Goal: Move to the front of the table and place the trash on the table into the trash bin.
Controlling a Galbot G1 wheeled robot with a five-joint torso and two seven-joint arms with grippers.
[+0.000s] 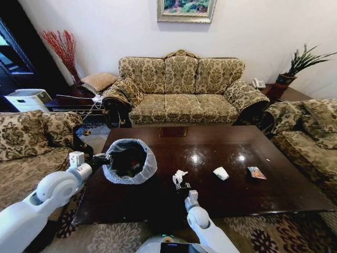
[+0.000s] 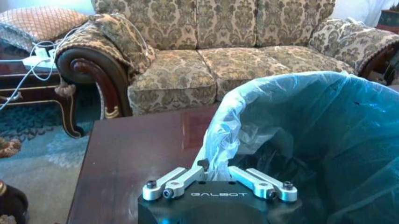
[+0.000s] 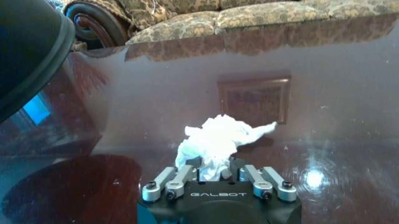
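While the left gripper (image 2: 218,179) pinches the trash bin (image 1: 129,161) liner at left of centre, the right gripper (image 3: 215,175), lower centre, closes on the white tissue (image 3: 218,140); the bin is held to its left above the table (image 1: 210,184).
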